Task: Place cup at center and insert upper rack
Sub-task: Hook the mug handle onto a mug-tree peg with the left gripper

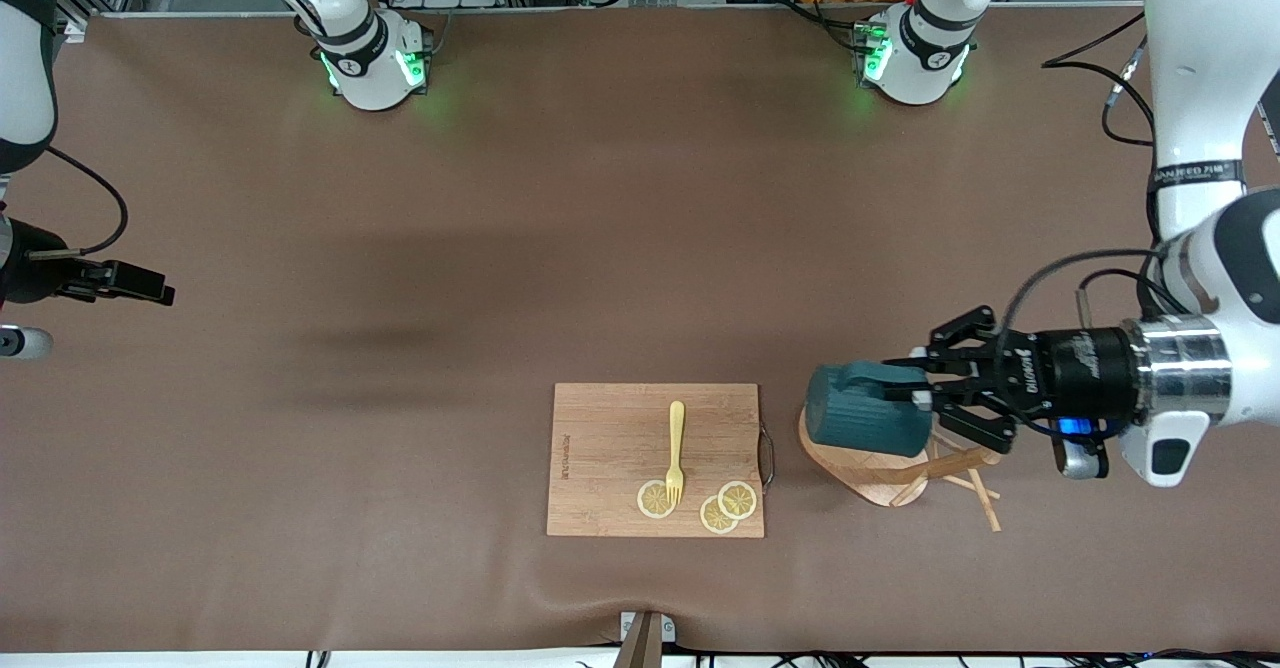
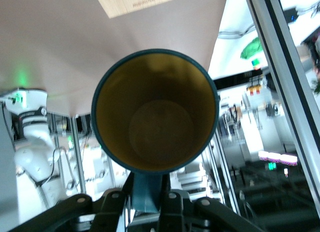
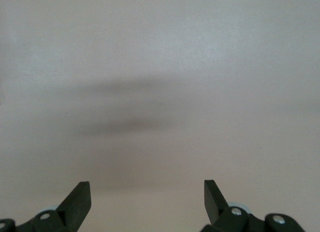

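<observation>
The left gripper (image 1: 925,388) is clamped on the handle of the cup (image 1: 865,422), held sideways over the upper rack (image 1: 900,473) lying on the desk (image 1: 400,248), so lowering it onto the rack seems next, while the right gripper (image 3: 147,192) waits wide open.

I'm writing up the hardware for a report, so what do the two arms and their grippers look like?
Both arms are glossy white with black joint bands, on white bases lit green. The left gripper is a black linkage with two fingers on a black and silver wrist, with a blue light and looping black cables. The right gripper has dark wedge-shaped fingertips.
</observation>
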Action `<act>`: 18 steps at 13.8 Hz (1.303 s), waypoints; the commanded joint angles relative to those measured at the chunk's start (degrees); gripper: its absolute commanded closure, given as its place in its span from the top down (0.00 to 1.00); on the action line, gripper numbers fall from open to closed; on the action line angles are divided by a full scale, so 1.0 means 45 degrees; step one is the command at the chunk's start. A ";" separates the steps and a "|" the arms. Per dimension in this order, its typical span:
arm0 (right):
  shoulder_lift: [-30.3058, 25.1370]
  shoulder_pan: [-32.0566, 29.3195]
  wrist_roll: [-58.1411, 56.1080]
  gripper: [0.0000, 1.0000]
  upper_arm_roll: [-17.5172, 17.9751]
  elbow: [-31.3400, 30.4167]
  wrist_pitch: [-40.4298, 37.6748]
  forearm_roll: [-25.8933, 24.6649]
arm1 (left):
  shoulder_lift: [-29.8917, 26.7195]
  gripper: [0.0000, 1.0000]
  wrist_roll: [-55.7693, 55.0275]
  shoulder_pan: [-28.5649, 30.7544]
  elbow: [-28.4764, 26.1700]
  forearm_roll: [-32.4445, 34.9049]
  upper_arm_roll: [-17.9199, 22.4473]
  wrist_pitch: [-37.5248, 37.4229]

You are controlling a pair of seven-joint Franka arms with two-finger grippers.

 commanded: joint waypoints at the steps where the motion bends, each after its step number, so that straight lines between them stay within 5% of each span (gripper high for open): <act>1: -0.0210 -0.0112 0.0049 1.00 0.0093 -0.0148 0.0028 0.0137 | 0.0486 0.00 0.1336 0.0757 -0.0388 -0.1554 -0.0141 -0.1191; 6: -0.0249 -0.0054 0.0185 1.00 0.0093 -0.0148 0.0029 0.0137 | 0.1521 0.00 0.3486 0.1266 -0.0527 -0.2145 -0.0122 -0.2464; 18: -0.0268 0.0005 0.0127 1.00 0.0113 -0.0186 0.0009 0.0117 | 0.2538 0.00 0.5872 0.1366 -0.0605 -0.2125 0.0249 -0.2465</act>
